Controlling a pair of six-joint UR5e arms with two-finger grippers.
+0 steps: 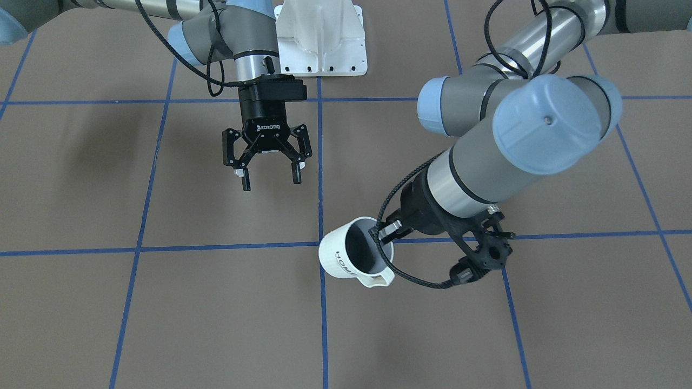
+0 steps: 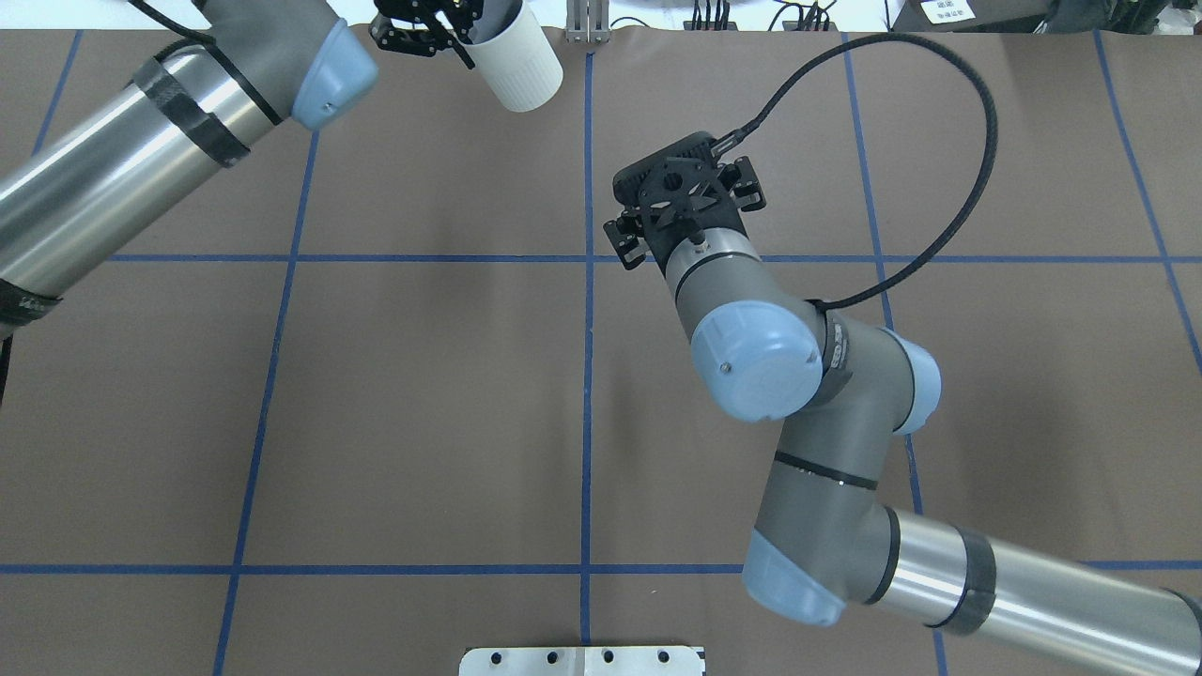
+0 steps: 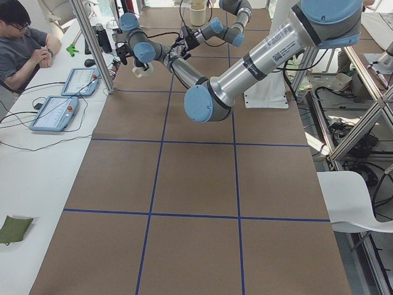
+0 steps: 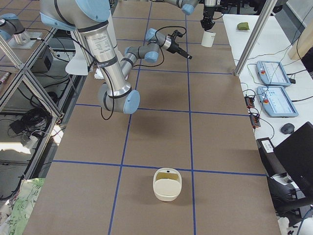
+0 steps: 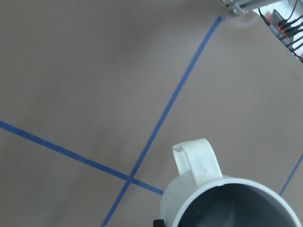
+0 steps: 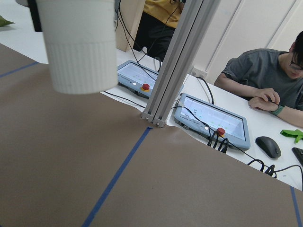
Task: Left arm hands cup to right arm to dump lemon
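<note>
My left gripper (image 1: 385,231) pinches the rim of the small cream-white mug with black lettering (image 1: 343,258), held tilted at the front view's lower centre, while my right gripper (image 1: 268,182), upper left, gapes empty, so the hand-over and dump are not yet done, and I can't see the lemon.

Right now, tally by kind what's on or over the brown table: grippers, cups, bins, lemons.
Grippers: 2, the left gripper shut on the cup, the right gripper open.
Cups: 1.
Bins: 1, the cream bin.
Lemons: 0 in view.
Total: 4.
</note>
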